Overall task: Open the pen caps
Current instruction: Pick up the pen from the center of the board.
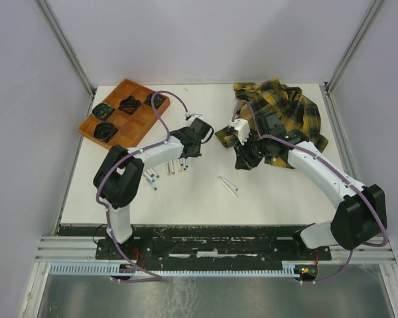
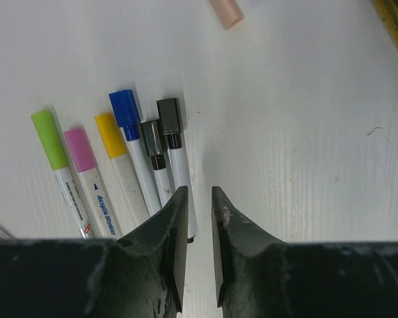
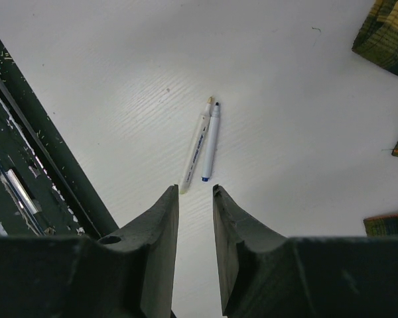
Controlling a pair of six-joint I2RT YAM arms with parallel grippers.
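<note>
A row of capped markers lies on the white table below my left gripper (image 2: 199, 192). Their pen caps are green (image 2: 48, 139), pink (image 2: 79, 150), yellow (image 2: 109, 134), blue (image 2: 124, 107) and two black (image 2: 169, 116). A loose peach cap (image 2: 225, 12) lies farther off. The left jaws stand a narrow gap apart with nothing between them, just right of the black-capped markers. In the top view the left gripper (image 1: 186, 151) hovers over the marker row (image 1: 167, 171). My right gripper (image 3: 196, 189) is open and empty, above two uncapped markers (image 3: 205, 142).
An orange compartment tray (image 1: 139, 126) holding black objects sits at the back left. A yellow-and-black plaid cloth (image 1: 285, 109) lies bunched at the back right, beside the right arm. The black rail (image 3: 26, 152) marks the table's near edge.
</note>
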